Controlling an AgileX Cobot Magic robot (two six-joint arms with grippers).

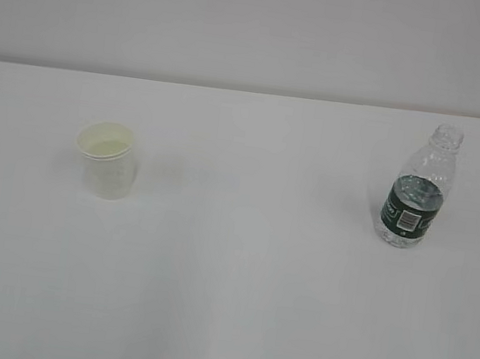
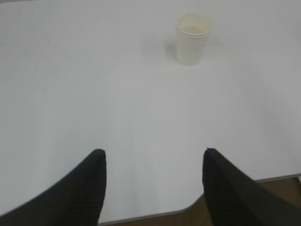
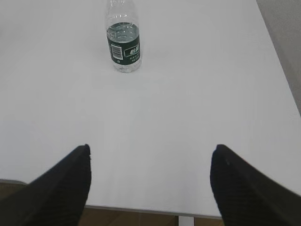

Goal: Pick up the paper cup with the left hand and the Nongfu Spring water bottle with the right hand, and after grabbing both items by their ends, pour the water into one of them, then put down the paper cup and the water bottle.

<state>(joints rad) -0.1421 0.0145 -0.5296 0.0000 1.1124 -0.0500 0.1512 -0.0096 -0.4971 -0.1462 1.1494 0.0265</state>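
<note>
The paper cup (image 1: 107, 159) stands upright on the left of the white table (image 1: 236, 276); its cream inside shows from above. In the left wrist view the paper cup (image 2: 193, 38) is far ahead, slightly right of my left gripper (image 2: 154, 151), which is open and empty near the table's front edge. The Nongfu Spring water bottle (image 1: 417, 190) stands upright on the right, uncapped, with water up to its green label. In the right wrist view the bottle (image 3: 123, 37) is far ahead and left of my right gripper (image 3: 151, 148), which is open and empty. Neither gripper shows in the exterior view.
A pale wall (image 1: 260, 23) rises behind the table's far edge. The table's front edge (image 2: 150, 215) and a rounded corner lie just under the left gripper. The table's right edge (image 3: 277, 56) runs along the right wrist view, with grey floor beyond.
</note>
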